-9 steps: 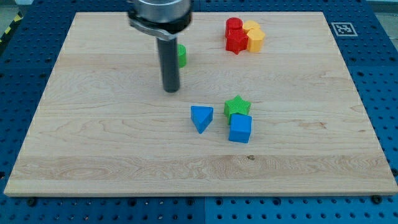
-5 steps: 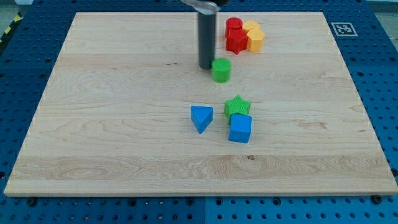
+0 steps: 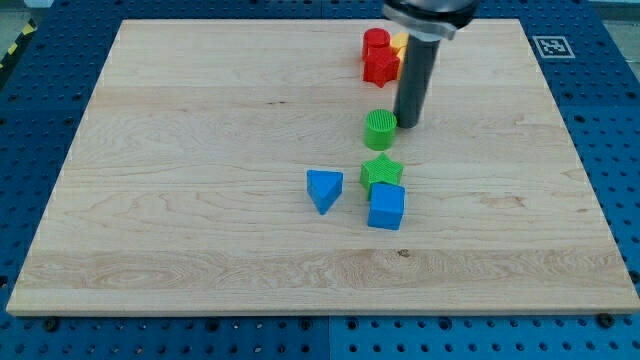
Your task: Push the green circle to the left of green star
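1. No readable writing; a black-and-white square marker sits off the wooden board, at its 1 o'clock corner.
2. The green circle is a short ribbed cylinder, just at 12 o'clock of the green star.
3. My tip, a bare rod holding nothing, rests at the circle's 3 o'clock, touching or nearly.
4. A blue cube touches the star at 6 o'clock; a blue triangle lies at 9.

Single camera view: it looked down steeply from above the near edge of the bench, framing the whole top from moderate range.
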Robot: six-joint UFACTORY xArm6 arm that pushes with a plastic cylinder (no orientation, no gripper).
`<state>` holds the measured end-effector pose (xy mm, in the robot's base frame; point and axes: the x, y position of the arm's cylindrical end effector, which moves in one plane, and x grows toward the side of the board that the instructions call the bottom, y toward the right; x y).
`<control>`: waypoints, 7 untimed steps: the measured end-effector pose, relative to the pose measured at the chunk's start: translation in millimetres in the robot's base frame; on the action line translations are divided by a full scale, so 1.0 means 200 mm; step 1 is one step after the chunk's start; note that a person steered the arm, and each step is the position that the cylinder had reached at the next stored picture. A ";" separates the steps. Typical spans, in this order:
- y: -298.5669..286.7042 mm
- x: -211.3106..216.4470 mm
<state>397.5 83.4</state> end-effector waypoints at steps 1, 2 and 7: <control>-0.19 0.09; -0.23 0.20; -0.46 0.32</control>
